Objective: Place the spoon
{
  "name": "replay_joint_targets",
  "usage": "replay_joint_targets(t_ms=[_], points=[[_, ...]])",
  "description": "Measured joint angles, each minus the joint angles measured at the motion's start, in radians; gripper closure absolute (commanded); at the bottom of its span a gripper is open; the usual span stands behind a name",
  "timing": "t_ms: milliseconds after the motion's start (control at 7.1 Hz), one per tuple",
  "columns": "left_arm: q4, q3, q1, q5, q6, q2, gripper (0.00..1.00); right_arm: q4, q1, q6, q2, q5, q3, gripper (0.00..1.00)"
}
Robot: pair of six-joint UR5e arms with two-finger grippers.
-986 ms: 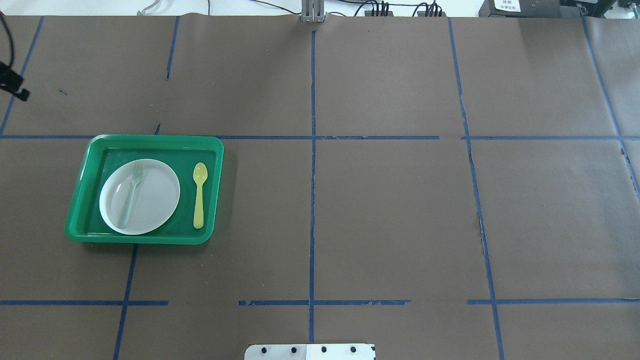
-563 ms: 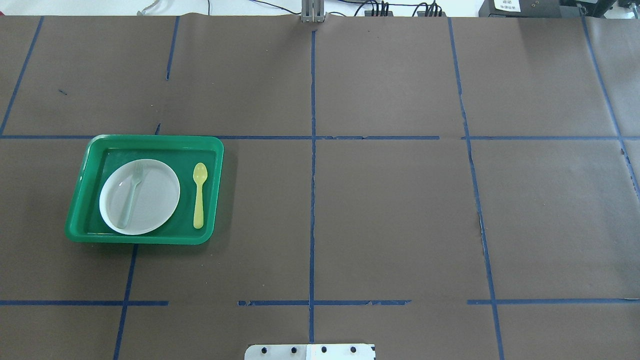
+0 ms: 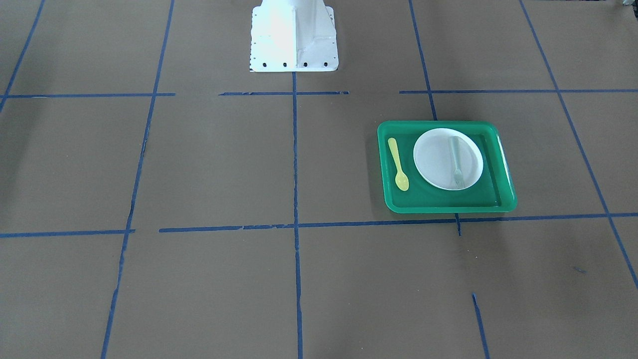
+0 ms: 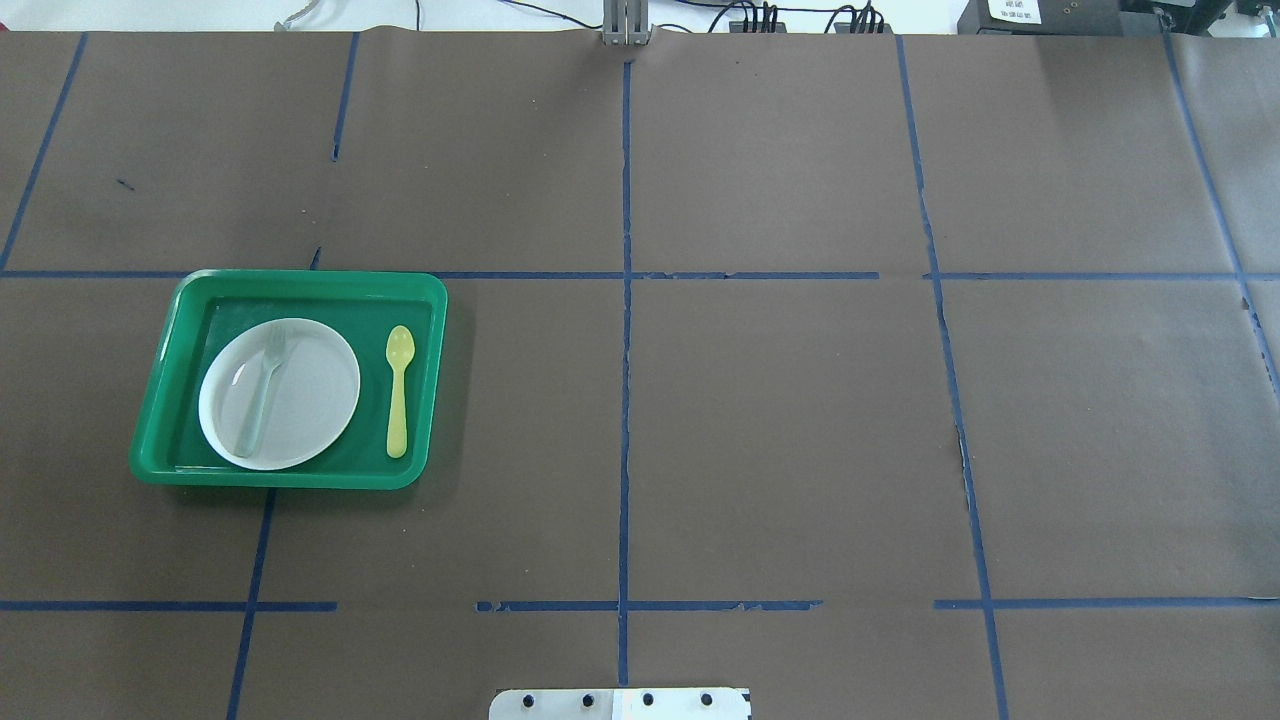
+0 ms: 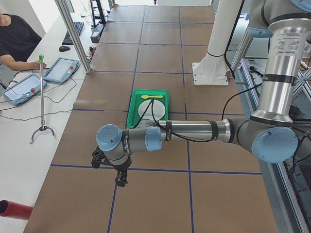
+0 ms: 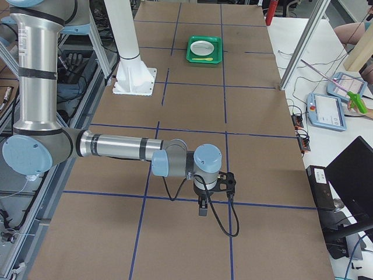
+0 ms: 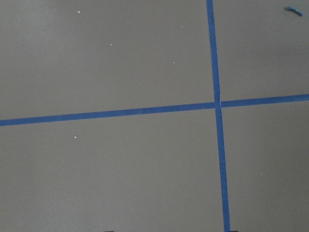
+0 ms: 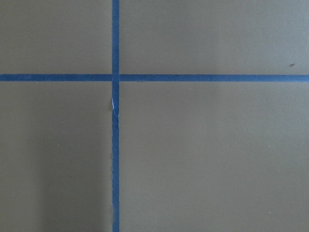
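The pale yellow spoon [image 4: 399,390] lies flat in the green tray [image 4: 300,283], to the right of the white plate [image 4: 310,390], bowl pointing away from the robot. It also shows in the front view [image 3: 398,164]. A pale grey-green fork [image 4: 262,390] lies on the plate. Neither gripper shows in the overhead or front view. The left gripper [image 5: 120,183] hangs over bare table well away from the tray at the left end; the right gripper [image 6: 201,211] hangs far off at the right end. The left one is open; I cannot tell whether the right one is open or shut. Both wrist views show only paper and tape.
Brown paper with blue tape lines covers the table. The robot's white base [image 3: 294,35] stands at the near middle edge. An operator's bench with tablets [image 5: 63,70] and a thin metal stand [image 5: 43,97] runs along the far side.
A dark part of the left arm at the overhead view's left edge one second ago has moved out of that view. The spoon, plate and tray have not moved.
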Motion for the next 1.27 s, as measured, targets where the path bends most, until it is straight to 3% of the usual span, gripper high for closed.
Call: replay_joint_targets(t_ms=[423,1268], points=[[-0.010,-0.072,-0.003,-0.009,0.005,0.068,0.00,0.000,0.000,0.000,0.000,0.000,0.000,0.00],[0.001,-0.113,-0.008,-0.011,0.004,0.070,0.00,0.000,0.000,0.000,0.000,0.001,0.000,0.00]])
